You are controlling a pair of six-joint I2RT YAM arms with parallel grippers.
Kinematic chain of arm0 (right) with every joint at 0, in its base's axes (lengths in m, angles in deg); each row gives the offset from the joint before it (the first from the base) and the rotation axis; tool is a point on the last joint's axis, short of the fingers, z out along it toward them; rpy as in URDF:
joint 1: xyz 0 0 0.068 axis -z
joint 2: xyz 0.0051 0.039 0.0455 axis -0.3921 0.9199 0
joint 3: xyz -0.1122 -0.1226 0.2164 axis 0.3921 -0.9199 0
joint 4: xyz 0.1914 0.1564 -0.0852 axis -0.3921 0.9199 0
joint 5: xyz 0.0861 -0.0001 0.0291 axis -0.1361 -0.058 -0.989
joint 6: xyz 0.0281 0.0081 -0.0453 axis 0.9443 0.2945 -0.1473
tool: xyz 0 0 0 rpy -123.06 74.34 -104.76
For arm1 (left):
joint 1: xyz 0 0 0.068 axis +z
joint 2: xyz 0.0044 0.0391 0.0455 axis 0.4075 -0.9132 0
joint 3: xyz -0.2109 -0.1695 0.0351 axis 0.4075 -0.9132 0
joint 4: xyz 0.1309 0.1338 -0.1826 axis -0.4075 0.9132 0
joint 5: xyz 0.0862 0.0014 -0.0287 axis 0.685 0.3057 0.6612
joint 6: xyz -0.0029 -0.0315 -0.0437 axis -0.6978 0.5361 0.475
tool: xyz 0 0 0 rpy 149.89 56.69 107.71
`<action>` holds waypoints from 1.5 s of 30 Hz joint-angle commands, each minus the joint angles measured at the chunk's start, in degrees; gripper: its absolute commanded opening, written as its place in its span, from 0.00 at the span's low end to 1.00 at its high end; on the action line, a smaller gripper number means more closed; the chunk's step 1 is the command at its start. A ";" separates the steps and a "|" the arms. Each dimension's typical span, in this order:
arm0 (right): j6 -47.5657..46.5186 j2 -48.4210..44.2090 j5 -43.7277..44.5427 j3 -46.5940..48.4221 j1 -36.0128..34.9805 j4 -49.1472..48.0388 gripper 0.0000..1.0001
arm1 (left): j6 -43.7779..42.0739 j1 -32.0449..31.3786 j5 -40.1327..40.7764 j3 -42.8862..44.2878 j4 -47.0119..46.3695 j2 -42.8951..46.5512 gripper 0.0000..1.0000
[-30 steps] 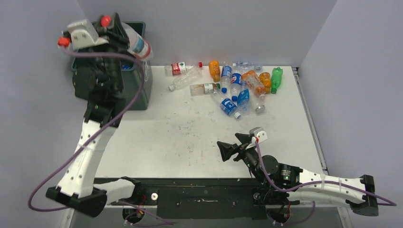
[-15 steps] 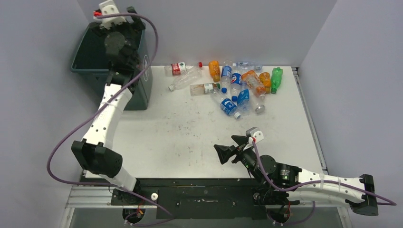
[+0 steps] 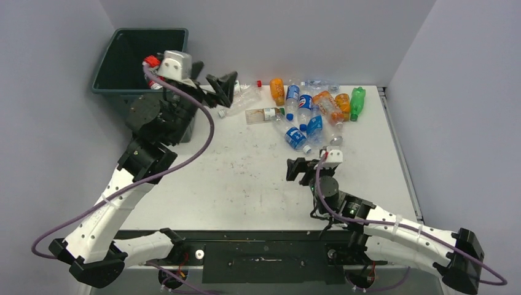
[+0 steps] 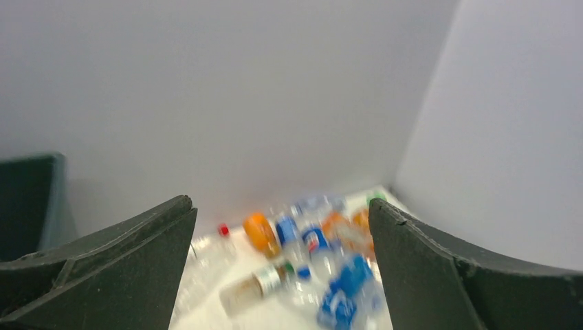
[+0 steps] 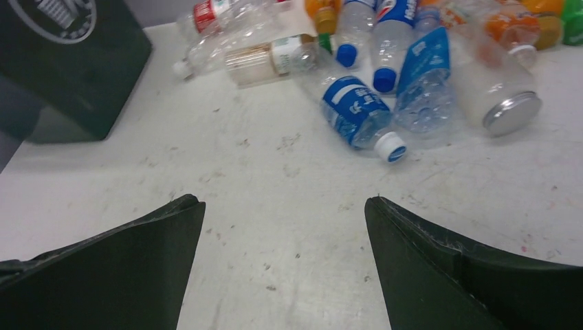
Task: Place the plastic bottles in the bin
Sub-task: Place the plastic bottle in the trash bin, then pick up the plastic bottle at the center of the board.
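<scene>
The bin [image 3: 132, 55] stood at the far left corner of the table [image 3: 246, 172], a bottle with a red-and-white label showing inside it. The bottles [image 3: 305, 109] lay heaped on the table's far side, right of the bin. The left gripper [image 3: 223, 90] hung just right of the bin, jaws wide and empty. The right gripper [image 3: 300, 169], likewise spread and holding nothing, sat low over the table near the heap.
</scene>
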 commanded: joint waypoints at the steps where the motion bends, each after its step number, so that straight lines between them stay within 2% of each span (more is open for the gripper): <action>1: 6.59 3.82 -7.29 2.08 13.17 -2.96 0.90 | 1.02 -1.13 -14.57 -9.02 16.32 -0.79 0.96; 4: 9.37 7.48 -12.25 0.60 21.94 -5.59 0.90 | -1.66 -1.14 -14.51 -14.69 18.43 1.79 0.96; 7: 11.34 11.37 -17.46 -0.16 28.37 -8.06 0.90 | -1.44 -1.28 -13.05 -23.86 14.31 6.34 0.96; 11: 10.18 17.81 -18.10 0.57 31.86 -13.74 0.90 | 1.76 -1.66 -11.56 -32.07 7.80 12.05 0.96; 15: 5.40 26.89 -21.07 0.71 34.18 -24.24 0.91 | 2.74 -2.99 -7.27 -33.94 6.08 14.59 0.96; 20: -1.06 35.08 -23.58 1.17 34.63 -32.79 0.91 | 2.23 -4.70 -4.47 -35.05 5.17 15.83 0.96; 24: -4.49 39.08 -25.05 1.53 35.39 -35.72 0.91 | 1.12 -5.57 -2.46 -34.77 5.74 15.88 0.96; 33: -6.27 47.15 -28.86 6.75 36.68 -35.05 0.93 | 0.46 -5.89 -1.85 -35.02 5.66 15.10 0.96; 40: -4.90 52.55 -33.15 10.13 35.24 -34.62 1.00 | -0.17 -5.83 -1.21 -35.01 5.97 14.25 0.96; 45: -4.82 53.04 -32.98 10.75 33.16 -33.15 0.93 | 0.00 -5.92 -1.68 -35.01 5.92 13.99 0.96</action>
